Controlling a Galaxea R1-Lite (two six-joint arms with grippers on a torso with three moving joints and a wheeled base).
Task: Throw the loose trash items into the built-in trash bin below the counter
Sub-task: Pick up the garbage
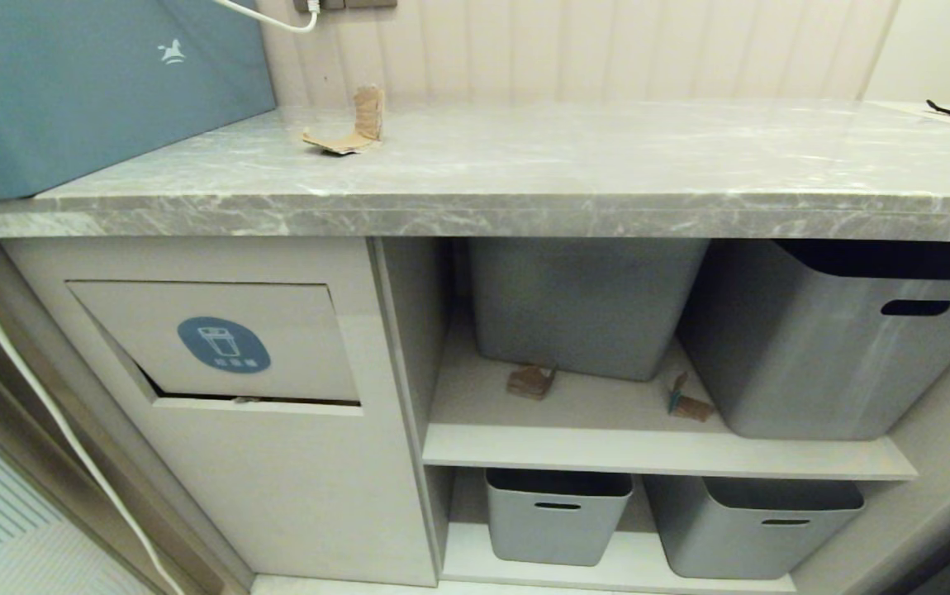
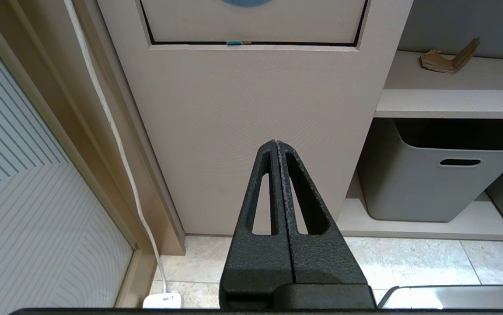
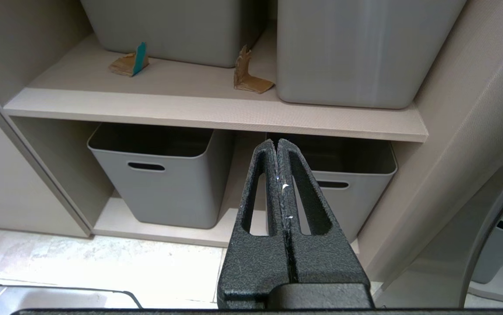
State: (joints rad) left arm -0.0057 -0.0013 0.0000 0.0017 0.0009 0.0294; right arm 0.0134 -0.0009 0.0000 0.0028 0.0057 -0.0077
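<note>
Soft, even indoor light; frames sharp.
Counter (image 1: 574, 157) shows glossy sheen; shelf recesses shadowed; head view's straight edges bow near its borders.

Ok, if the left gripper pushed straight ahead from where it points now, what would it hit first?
Most likely the beige cabinet panel below the trash flap. The shut left gripper aims squarely at it, though the gap is hard to judge.

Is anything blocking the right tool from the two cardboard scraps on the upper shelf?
Nothing visible does. The right tool hangs shut below and in front of the shelf. The teal-patched scrap and the folded scrap lie on its open front part; the grey tubs stand behind and beside them.
</note>
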